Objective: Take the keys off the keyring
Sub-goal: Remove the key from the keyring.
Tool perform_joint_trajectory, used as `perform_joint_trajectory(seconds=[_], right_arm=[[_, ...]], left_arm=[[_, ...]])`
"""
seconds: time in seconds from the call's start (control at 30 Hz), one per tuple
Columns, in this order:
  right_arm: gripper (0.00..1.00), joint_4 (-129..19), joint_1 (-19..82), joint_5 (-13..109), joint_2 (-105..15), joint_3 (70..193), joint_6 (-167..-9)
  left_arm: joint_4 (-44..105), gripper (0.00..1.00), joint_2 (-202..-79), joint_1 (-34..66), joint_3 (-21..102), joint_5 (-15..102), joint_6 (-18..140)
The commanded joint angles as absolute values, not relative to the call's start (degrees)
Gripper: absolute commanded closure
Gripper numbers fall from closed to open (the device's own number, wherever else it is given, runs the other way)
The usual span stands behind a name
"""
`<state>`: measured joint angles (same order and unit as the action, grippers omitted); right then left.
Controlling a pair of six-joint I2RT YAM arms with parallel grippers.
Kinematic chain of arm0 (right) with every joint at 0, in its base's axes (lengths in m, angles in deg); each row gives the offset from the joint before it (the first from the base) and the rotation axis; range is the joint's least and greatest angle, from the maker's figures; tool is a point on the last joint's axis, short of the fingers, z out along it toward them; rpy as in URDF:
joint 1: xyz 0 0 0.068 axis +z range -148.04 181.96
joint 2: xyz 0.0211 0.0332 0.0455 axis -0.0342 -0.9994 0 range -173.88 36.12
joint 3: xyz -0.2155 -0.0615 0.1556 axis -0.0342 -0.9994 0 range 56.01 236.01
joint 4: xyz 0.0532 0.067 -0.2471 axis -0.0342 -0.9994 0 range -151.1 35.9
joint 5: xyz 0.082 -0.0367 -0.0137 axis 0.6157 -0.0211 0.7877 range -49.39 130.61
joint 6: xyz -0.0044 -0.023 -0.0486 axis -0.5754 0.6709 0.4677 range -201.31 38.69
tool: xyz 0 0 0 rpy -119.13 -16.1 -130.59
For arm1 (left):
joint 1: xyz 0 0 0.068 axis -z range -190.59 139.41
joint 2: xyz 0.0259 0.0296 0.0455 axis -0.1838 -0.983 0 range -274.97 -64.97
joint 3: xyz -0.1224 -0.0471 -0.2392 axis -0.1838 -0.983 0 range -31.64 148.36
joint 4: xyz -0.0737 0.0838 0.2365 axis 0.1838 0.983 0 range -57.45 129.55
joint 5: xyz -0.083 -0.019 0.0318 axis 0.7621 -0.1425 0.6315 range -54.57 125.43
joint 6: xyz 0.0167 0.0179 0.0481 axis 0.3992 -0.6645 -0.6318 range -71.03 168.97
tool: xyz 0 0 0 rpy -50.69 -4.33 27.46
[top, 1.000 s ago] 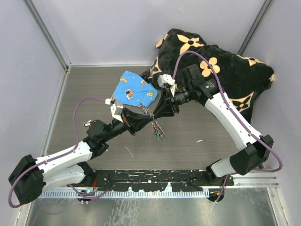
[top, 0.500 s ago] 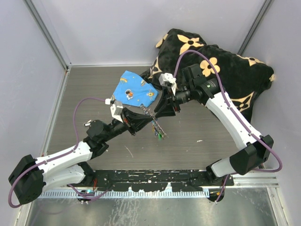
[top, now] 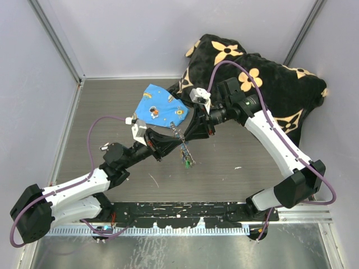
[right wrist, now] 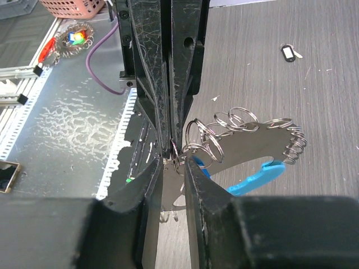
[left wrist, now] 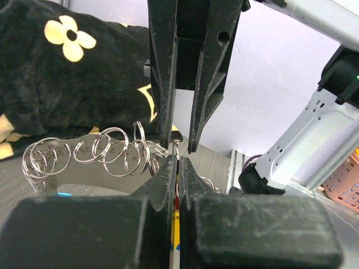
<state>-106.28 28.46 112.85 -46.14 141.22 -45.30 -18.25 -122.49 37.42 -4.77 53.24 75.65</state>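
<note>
From above, the left hand [top: 173,138] and right hand [top: 184,133] meet tip to tip over the table [top: 101,101], the keyring [top: 179,133] raised between them and the keys [top: 187,157] dangling beneath it; a blue printed cloth [top: 160,106] lies just behind; in the left wrist view, the left fingers [left wrist: 157,182] are pressed together on the keyring's thin metal edge, its split rings fanning out leftward; in the right wrist view, the right fingers [right wrist: 205,188] stand slightly apart astride one ring, beside the light-blue piece [right wrist: 255,178].
</note>
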Motion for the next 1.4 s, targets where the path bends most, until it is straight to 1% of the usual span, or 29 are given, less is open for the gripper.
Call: perform_joint_trajectory(seconds=[0.0, 0.17, 0.47, 0.53, 0.63, 0.77, 0.9, 0.97, 1.0, 1.03, 1.1, 1.2, 1.27, 1.37], right_arm=[[0.73, -104.0, 28.5, 115.8, -44.2, 140.1, -45.8], [0.76, -103.5, 28.9, 116.6, -44.1, 139.3, -46.1], [0.78, -102.8, 29.9, 116.7, -44.4, 139.1, -46.5], [0.81, -102.8, 30.0, 116.7, -44.4, 139.0, -46.4], [0.90, -102.9, 30.2, 116.9, -44.5, 139.2, -46.2], [0.99, -104.7, 30.3, 116.2, -44.5, 140.2, -44.4], [0.99, -106.3, 30.3, 111.8, -44.4, 142.0, -43.7], [0.99, -107.1, 30.3, 109.9, -44.4, 143.1, -43.4], [0.99, -107.6, 30.3, 109.0, -44.4, 143.5, -43.1], [0.99, -108.1, 30.3, 108.2, -44.4, 143.9, -42.8], [0.99, -109.3, 30.3, 105.6, -44.6, 145.0, -42.0], [0.99, -112.6, 30.3, 100.6, -45.0, 147.1, -39.2], [0.99, -114.8, 30.5, 97.2, -45.1, 148.7, -36.9], [0.99, -118.5, 33.3, 88.9, -45.5, 150.9, -33.6]], left_arm=[[-25.8, 1.00, -121.2, 37.7, -1.8, 53.2, 76.4], [-26.0, 1.00, -121.2, 37.7, -1.9, 53.2, 76.4], [-26.0, 1.00, -121.3, 37.7, -1.8, 53.3, 76.4], [-26.0, 1.00, -121.5, 37.7, -1.7, 53.3, 76.4], [-26.0, 1.00, -121.6, 37.7, -1.6, 53.3, 76.4], [-26.1, 1.00, -121.5, 37.7, -1.8, 53.2, 76.3], [-25.4, 1.00, -120.7, 37.7, -2.6, 52.2, 75.7], [-21.8, 0.99, -119.1, 37.7, -2.6, 51.9, 74.6], [-19.6, 0.96, -118.2, 37.7, -2.5, 51.8, 73.8], [-17.5, 0.91, -117.1, 37.7, -2.4, 51.6, 73.0], [-13.0, 0.76, -114.5, 37.7, -2.6, 51.1, 71.1], [-4.8, 0.61, -109.7, 37.7, -2.8, 50.1, 66.3], [1.5, 0.55, -106.5, 37.7, -2.4, 50.4, 62.8], [9.4, 0.51, -103.2, 37.7, -1.3, 53.8, 56.6]])
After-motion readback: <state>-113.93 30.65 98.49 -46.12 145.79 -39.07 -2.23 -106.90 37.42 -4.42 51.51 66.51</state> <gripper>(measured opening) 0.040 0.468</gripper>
